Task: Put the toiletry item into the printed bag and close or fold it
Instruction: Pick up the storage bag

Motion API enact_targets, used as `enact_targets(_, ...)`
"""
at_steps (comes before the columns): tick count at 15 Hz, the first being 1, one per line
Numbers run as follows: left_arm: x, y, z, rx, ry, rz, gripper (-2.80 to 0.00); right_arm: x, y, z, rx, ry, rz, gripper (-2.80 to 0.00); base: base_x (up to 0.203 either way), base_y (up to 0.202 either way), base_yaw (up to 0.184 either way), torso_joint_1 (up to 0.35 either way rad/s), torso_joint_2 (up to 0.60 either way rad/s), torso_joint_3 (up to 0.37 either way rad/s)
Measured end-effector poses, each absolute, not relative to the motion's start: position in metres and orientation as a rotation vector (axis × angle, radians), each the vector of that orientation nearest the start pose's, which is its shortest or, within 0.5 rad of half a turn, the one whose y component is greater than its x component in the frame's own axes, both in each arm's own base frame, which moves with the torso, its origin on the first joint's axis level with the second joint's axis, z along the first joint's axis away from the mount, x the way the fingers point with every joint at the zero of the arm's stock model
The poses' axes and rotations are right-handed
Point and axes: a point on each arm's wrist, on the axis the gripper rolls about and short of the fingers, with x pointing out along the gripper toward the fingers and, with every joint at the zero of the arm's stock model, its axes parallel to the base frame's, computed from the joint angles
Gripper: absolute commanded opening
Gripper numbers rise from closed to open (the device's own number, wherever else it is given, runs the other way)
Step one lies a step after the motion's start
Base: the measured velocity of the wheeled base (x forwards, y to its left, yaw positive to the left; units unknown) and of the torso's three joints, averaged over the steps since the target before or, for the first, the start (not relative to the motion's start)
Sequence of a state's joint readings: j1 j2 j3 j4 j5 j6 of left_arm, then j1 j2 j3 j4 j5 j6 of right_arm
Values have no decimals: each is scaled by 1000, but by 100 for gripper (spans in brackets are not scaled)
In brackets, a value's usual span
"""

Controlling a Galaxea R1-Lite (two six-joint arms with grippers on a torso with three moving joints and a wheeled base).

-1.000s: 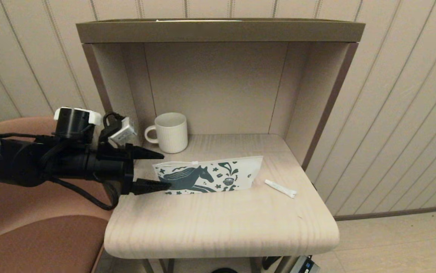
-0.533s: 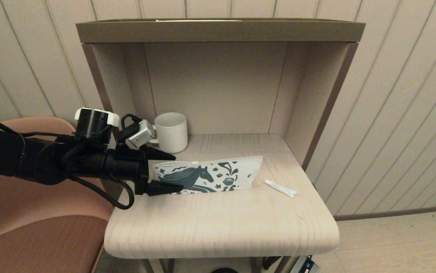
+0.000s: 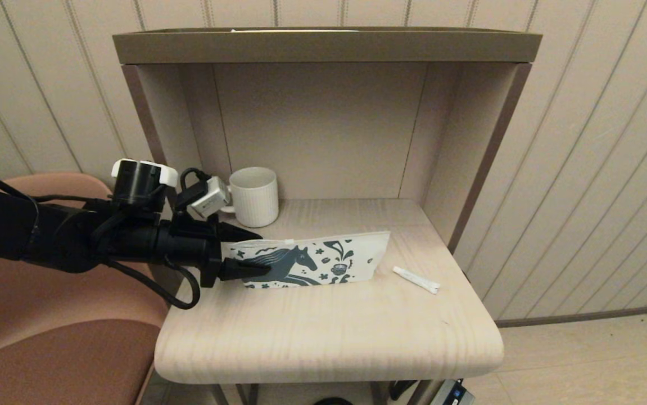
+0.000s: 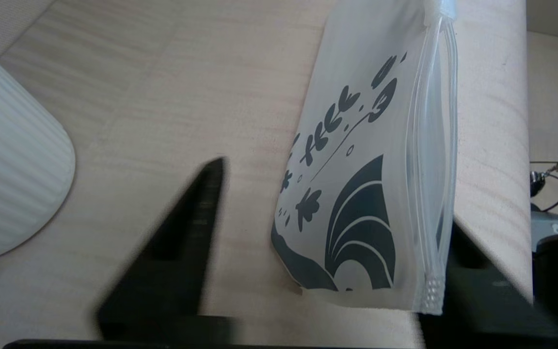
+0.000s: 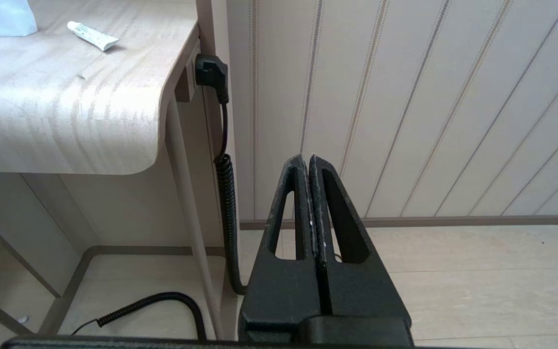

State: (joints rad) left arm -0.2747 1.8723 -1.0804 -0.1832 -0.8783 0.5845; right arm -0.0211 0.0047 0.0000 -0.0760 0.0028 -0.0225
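The printed bag (image 3: 323,259) stands on its long edge on the table, with the teal horse facing me and the zip edge on top. My left gripper (image 3: 261,251) is open and straddles the bag's left end, one finger behind it and one in front. In the left wrist view the bag (image 4: 371,169) sits between the fingers, against one finger and well clear of the other. The toiletry item (image 3: 416,279), a slim white tube, lies flat on the table right of the bag. My right gripper (image 5: 309,157) is shut on nothing, low beside the table's right side, out of the head view.
A white ribbed mug (image 3: 254,196) stands behind the left gripper near the hutch's back left corner. The hutch walls (image 3: 447,169) enclose the table's rear half. A brown chair (image 3: 48,349) is under the left arm. A coiled black cable (image 5: 225,194) hangs by the table leg.
My left gripper has slid right onto the bag's left end, and its fingers have drawn closer together around it. The bag, tube and mug stay put.
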Motion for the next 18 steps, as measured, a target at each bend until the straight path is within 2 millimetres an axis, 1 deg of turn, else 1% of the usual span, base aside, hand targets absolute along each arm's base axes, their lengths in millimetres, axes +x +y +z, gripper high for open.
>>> enact_targets(7,323,-109,157,305,281,-1256,-280,-23,1,83,-23,-71,-19,-280,0,0,0,0,0,0)
enact_targets(10,319,-108,162,305,272,-1257,-280,-23,1,83,-25,-71,-19,-280,0,0,0,0,0,0)
enact_targets(12,314,-107,170,302,257,-1254,-280,-23,1,83,-31,-72,-17,-280,0,0,0,0,0,0)
enact_targets(14,306,-104,184,273,253,-1246,-280,-23,1,83,-32,-65,-19,-280,0,0,0,0,0,0)
enact_targets(16,291,-106,204,235,244,-1260,-280,-22,1,77,-34,0,-18,-280,0,0,0,0,0,0)
enact_targets(17,281,-107,213,221,251,-1275,-280,-23,1,78,-33,21,-14,-280,0,0,0,0,0,0)
enact_targets(18,270,-110,218,211,271,-1294,-280,-25,1,85,-28,19,-8,-280,0,0,0,0,0,0)
